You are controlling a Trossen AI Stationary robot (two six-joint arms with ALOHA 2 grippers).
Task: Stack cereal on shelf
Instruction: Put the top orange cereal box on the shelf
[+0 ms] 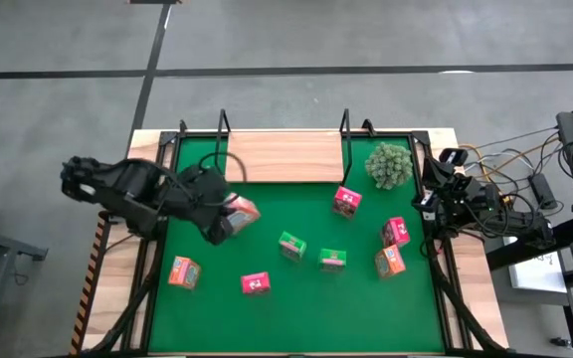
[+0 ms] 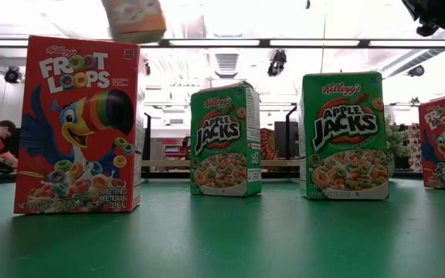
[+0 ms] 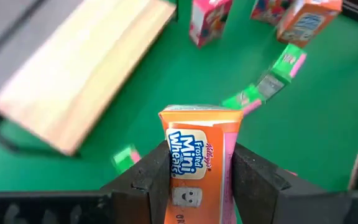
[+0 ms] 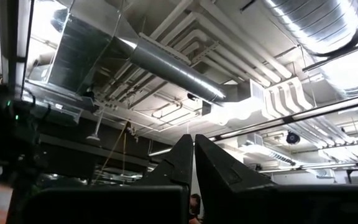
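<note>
Printed card cereal boxes (image 2: 78,125), faint sheen on faces. Matt green mat (image 1: 296,298), smooth. Shelf (image 1: 283,156) of pale, unvarnished-looking wood with thin black wire uprights. Fuzzy, rough plant ball (image 1: 389,164). Left gripper (image 3: 194,180) fingers in dull black plastic. Desk (image 1: 117,268) edge of light wood.

Bare green mat (image 1: 267,204) between the shelf (image 1: 285,156) and scattered cereal boxes (image 1: 292,247); plant ball (image 1: 390,165) beside the shelf's right end.
</note>
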